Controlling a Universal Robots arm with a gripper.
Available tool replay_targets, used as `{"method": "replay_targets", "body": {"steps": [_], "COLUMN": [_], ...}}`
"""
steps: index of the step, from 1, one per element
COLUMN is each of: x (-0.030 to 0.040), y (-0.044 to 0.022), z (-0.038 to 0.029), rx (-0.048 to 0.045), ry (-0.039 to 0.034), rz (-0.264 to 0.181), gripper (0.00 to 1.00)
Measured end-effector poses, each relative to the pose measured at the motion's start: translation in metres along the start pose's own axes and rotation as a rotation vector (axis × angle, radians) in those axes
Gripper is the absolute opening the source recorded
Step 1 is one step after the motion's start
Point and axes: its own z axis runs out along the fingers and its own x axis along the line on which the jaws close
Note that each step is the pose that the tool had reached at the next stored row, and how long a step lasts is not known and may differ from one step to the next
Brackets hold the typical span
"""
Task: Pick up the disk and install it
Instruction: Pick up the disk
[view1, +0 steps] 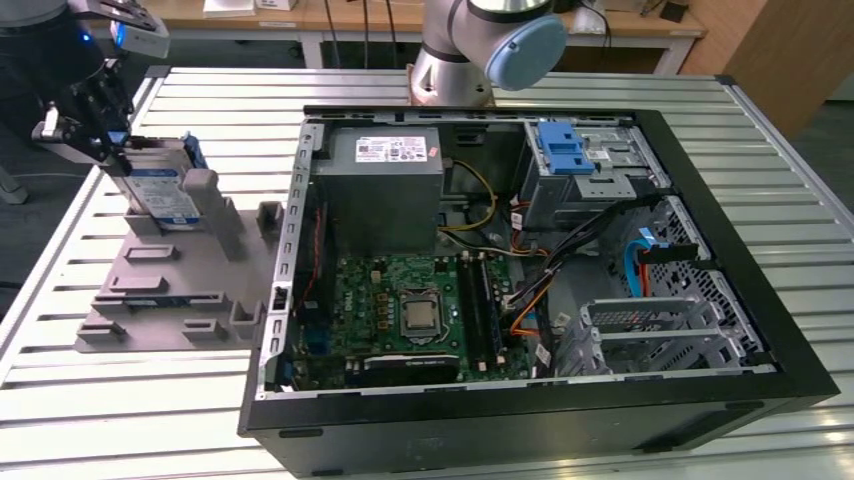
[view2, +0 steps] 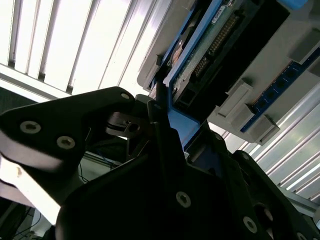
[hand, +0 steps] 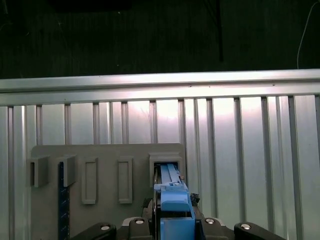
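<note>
The disk (view1: 163, 188) stands on edge in a slot of the grey fixture (view1: 174, 285) at the exterior view's left, its white-and-blue label facing out and its blue rail frame around it. My black gripper (view1: 118, 150) sits at the disk's upper end. In the second wrist view the fingers (view2: 127, 117) press against the blue frame of the disk (view2: 200, 55), so the gripper (view2: 172, 125) is shut on it. In the first wrist view the disk's blue frame (hand: 174, 200) rises from the fixture slot (hand: 167, 162) between the gripper's jaws.
An open black computer case (view1: 747, 330) lies on the slatted metal table (view1: 80, 400), with a motherboard, a grey power supply (view1: 387, 185) and a drive bay with a blue latch (view1: 567, 148). The arm's base (view1: 467, 50) stands behind the case. The fixture has several other slots (hand: 90, 180).
</note>
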Motion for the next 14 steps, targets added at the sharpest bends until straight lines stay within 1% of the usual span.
{"method": "replay_targets", "body": {"steps": [2, 6, 11, 14], "x": [0.0001, 0.0005, 0.0005, 0.0005], "y": [0.0000, 0.0003, 0.0003, 0.0003], "z": [0.0001, 0.0000, -0.0003, -0.0003], "rx": [0.0000, -0.0010, -0.0010, -0.0010], "ry": [0.0000, 0.0011, 0.0012, 0.0028], "rz": [-0.005, -0.037, -0.039, -0.035], "gripper": [0.37, 0.36, 0.36, 0.36]}}
